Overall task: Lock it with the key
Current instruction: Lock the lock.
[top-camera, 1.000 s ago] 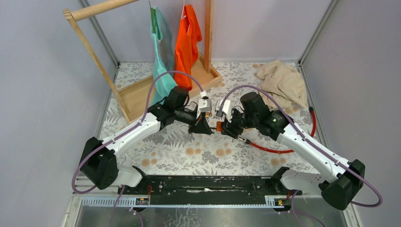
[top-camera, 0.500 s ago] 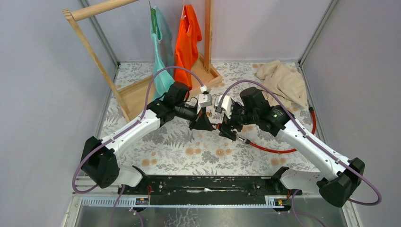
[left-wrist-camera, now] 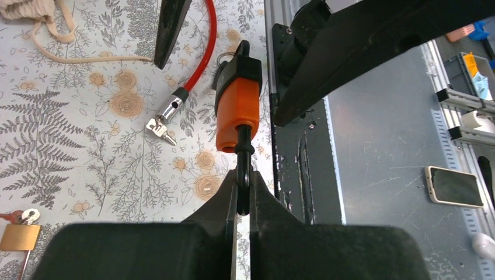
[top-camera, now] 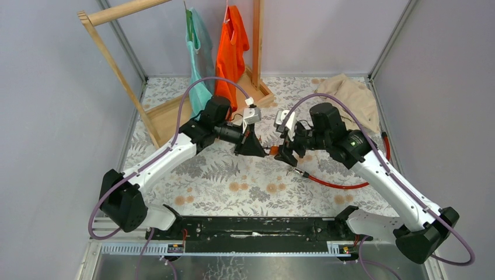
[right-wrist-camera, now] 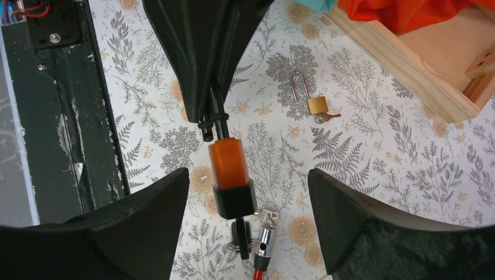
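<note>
Two grippers are facing each other: the left gripper point(left-wrist-camera: 243, 182) is pinching its fingers tight on the black loop point(left-wrist-camera: 244, 153) of the orange lock point(left-wrist-camera: 237, 114), while the right gripper point(right-wrist-camera: 248, 173) is gaping wide and empty, the lock hanging between its fingers

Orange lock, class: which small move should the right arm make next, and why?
Probably close the right gripper on the orange lock: its jaws stand open either side of it, while the left gripper, shut, holds it by the black loop.
</note>
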Controlling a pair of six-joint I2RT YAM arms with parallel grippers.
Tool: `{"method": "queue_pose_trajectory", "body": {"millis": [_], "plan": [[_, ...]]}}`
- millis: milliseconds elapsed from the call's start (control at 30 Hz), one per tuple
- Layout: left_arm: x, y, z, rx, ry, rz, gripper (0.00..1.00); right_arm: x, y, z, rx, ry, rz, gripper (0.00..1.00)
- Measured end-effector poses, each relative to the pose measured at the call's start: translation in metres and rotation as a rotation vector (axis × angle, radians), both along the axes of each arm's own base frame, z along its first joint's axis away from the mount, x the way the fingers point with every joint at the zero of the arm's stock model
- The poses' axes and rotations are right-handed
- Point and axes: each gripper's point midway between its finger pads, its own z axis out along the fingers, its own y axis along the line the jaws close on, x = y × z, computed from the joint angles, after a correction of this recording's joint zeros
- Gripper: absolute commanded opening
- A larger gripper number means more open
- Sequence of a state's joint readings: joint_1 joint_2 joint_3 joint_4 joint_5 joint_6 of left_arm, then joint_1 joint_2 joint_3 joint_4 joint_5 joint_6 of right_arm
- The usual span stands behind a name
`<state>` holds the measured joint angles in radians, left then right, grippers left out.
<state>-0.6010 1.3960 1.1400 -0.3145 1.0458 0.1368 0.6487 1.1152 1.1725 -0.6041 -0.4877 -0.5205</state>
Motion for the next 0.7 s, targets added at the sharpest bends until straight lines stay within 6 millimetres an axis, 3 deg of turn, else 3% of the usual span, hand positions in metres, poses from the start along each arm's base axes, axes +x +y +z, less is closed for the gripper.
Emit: {"method": "queue_pose_trajectory", "body": {"millis": [367, 700], "plan": [[0.001, -0.003, 0.018, -0.075, 0.039, 0.015, 0.00, -0.003, -0.004, 0.002, 0.102, 0.077, 0.011, 0.62], [0.000, -0.003, 0.018, -0.087, 0.054, 0.015, 0.00, -0.013, 0.001, 0.002, 0.158, 0.135, 0.064, 0.48]]}}
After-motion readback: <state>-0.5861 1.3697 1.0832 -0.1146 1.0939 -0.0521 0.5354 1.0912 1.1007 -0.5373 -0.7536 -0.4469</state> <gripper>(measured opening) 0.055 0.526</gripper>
